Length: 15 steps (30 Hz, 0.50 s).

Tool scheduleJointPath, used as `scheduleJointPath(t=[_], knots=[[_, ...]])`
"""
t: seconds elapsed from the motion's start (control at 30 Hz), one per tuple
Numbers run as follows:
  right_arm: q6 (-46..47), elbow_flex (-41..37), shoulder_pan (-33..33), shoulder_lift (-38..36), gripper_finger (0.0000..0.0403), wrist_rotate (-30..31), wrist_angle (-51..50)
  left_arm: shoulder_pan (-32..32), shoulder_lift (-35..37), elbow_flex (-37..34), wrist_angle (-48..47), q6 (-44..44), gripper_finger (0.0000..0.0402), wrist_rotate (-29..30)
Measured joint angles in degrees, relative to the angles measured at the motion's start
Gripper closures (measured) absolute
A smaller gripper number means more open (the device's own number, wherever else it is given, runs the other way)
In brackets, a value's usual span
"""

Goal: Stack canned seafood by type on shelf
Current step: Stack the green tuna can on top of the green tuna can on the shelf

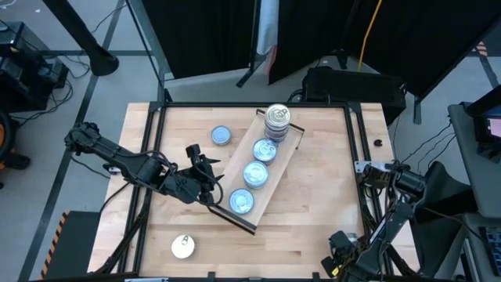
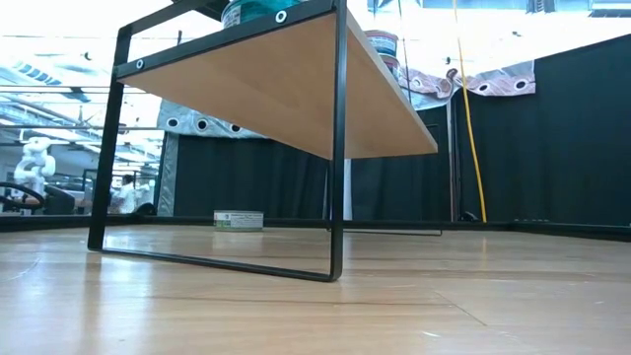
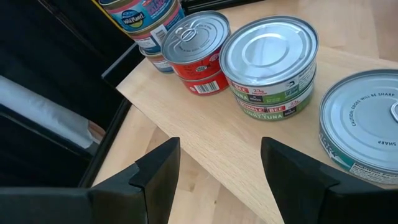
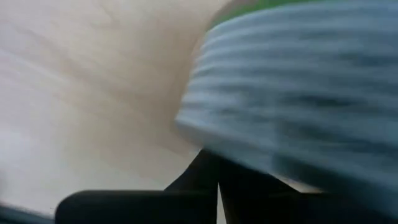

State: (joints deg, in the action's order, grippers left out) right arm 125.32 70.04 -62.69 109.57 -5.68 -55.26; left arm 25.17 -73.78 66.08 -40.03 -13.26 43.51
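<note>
The shelf (image 1: 275,174) is a light-wood board lying slantwise on a black frame (image 2: 337,148). It carries silver-topped tins (image 1: 255,174) in a row, with a taller stack (image 1: 276,119) at its far end. In the left wrist view the shelf holds a red-labelled stack (image 3: 196,46), a green-labelled stack (image 3: 270,62), a blue-labelled stack (image 3: 146,18) and one more tin (image 3: 367,124). A blue-topped tin (image 1: 222,135) and a cream tin (image 1: 182,247) rest flat on the table. My left gripper (image 1: 207,174) (image 3: 217,174) hovers open at the shelf's left long edge. My right gripper (image 4: 217,199) is shut at the table's near right corner.
The wooden tabletop (image 1: 329,196) has a black frame around it. The shelf stands raised on thin black legs (image 2: 104,148), with open space beneath. A tin (image 2: 239,219) sits on the table beyond it. In the right wrist view a blurred grey ribbed surface (image 4: 298,93) fills the right part of the picture close up.
</note>
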Motion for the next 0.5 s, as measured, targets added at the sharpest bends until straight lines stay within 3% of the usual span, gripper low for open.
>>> scheduleJointPath(t=[0.5], knots=[[0.4, 0.54, 0.0, 0.36, 0.0403, 2.75, -2.38, 0.0, 0.0, 0.0, 0.0, 0.02, 0.0175, 0.02]])
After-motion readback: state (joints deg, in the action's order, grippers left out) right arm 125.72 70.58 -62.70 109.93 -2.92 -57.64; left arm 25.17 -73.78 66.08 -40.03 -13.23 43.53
